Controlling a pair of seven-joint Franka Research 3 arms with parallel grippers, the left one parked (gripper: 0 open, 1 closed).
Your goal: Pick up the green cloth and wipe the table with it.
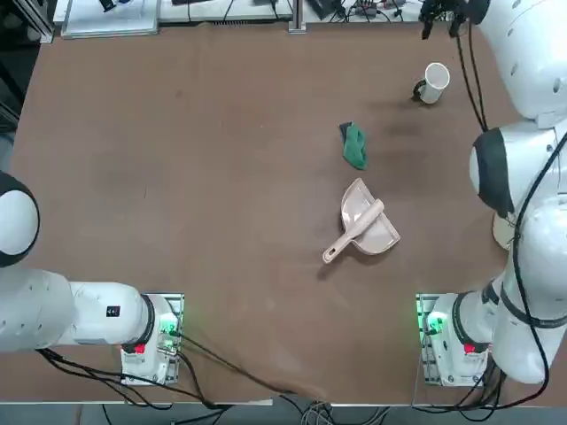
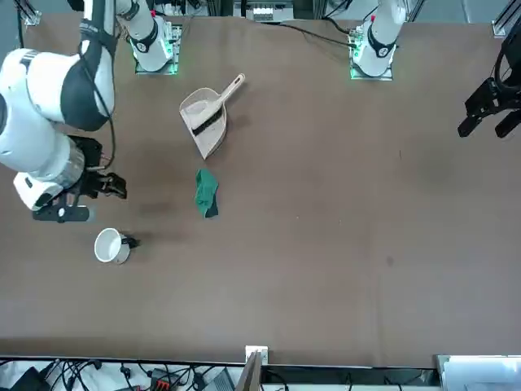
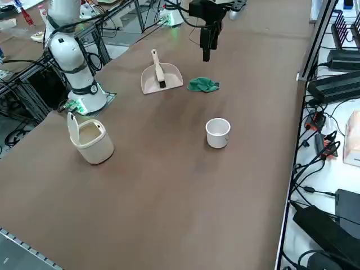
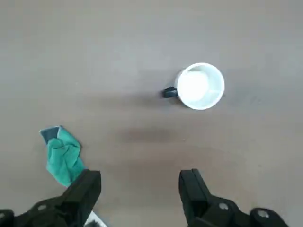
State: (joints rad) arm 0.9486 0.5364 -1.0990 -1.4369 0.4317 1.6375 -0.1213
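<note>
The green cloth (image 1: 354, 146) (image 2: 206, 193) (image 3: 203, 85) lies crumpled on the brown table (image 1: 177, 177), a little beyond the pink dustpan. My right gripper (image 3: 206, 49) (image 4: 139, 189) hangs high above the table, fingers pointing down, over the stretch between the cloth and a white mug. Its fingers are open with nothing between them. In the right wrist view the cloth (image 4: 63, 156) shows just beside one finger (image 4: 85, 189), well below it and untouched.
A pale pink dustpan (image 1: 365, 226) (image 2: 203, 114) (image 3: 162, 77) with a brush lies near the cloth. A white mug (image 1: 433, 82) (image 2: 111, 245) (image 3: 217, 133) (image 4: 200, 86) stands upright near the table's far right. A cream bucket (image 3: 90, 140) sits by my right arm's base.
</note>
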